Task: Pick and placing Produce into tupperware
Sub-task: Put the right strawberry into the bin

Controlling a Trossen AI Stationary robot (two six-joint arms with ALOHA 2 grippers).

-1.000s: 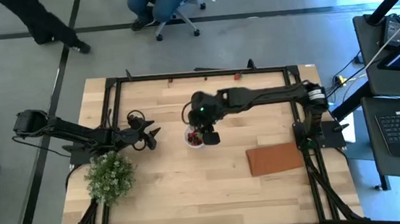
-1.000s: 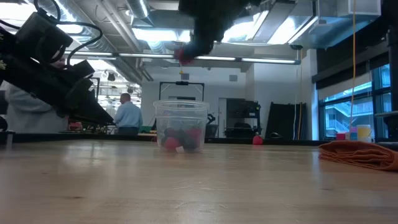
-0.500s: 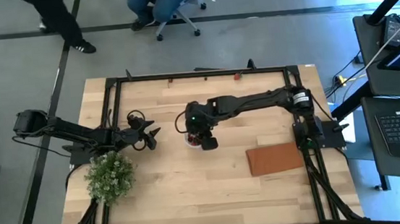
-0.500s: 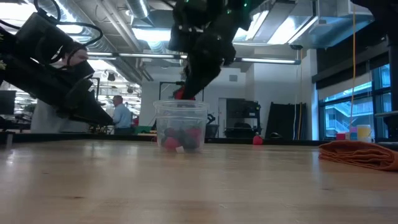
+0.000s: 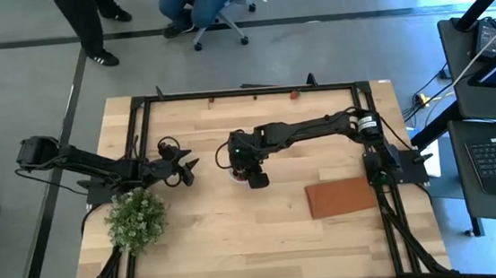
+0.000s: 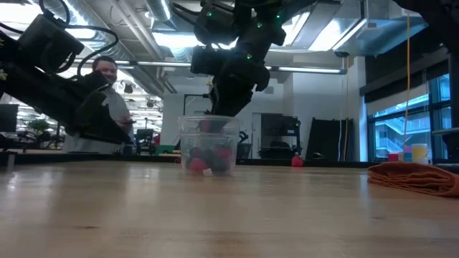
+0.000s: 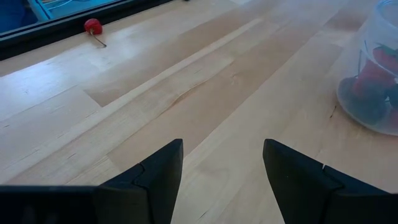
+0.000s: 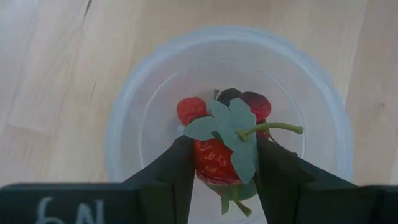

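The tupperware (image 6: 209,143) is a small clear round cup standing on the wooden table; several red and dark pieces of produce lie in its bottom (image 8: 249,102). It also shows in the left wrist view (image 7: 373,81). My right gripper (image 5: 249,168) stands straight over the cup, shut on a red strawberry (image 8: 214,160) with a green leafy cap, at the cup's mouth (image 6: 206,125). My left gripper (image 5: 188,169) waits open and empty to the cup's left, its fingers (image 7: 158,177) low over the table. My right gripper pinches the strawberry's two red sides (image 8: 200,163) between its two fingers. The fingers (image 8: 171,168) come from above, pointing down into the cup's mouth. The strawberry hangs clear of the pieces below, its leafy cap and stem (image 8: 273,128) turned up toward the wrist.
A leafy green bush with white flowers (image 5: 136,219) stands near the left gripper. A reddish-brown mat (image 5: 341,196) lies at the right. A loose red piece (image 5: 293,93) lies at the far edge, and another (image 7: 92,25) shows in the left wrist view. A person (image 6: 107,79) moves behind the table.
My right gripper has gone down with the strawberry, from high above the cup to the cup's mouth. It stays shut on the strawberry. The cup has stayed where it was.
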